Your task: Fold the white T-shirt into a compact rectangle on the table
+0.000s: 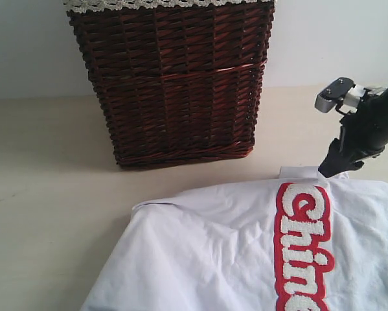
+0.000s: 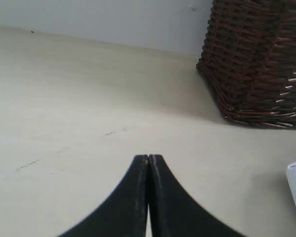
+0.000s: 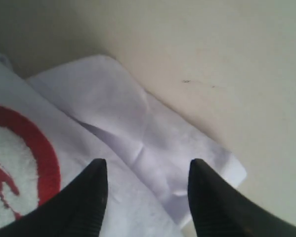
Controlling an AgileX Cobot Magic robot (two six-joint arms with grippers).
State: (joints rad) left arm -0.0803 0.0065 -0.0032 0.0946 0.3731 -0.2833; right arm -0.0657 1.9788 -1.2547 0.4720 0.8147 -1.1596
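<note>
Lying rumpled on the table [image 1: 45,194], the white T-shirt [image 1: 206,246] shows fuzzy white letters ringed in thick red, with a plain flap sticking out at its far edge. The right gripper [image 3: 148,165] hangs just over that flap, jaws apart, gripping nothing. The left gripper [image 2: 148,158] is clenched empty above bare table, the wicker basket [image 1: 174,84] beyond it.
</note>
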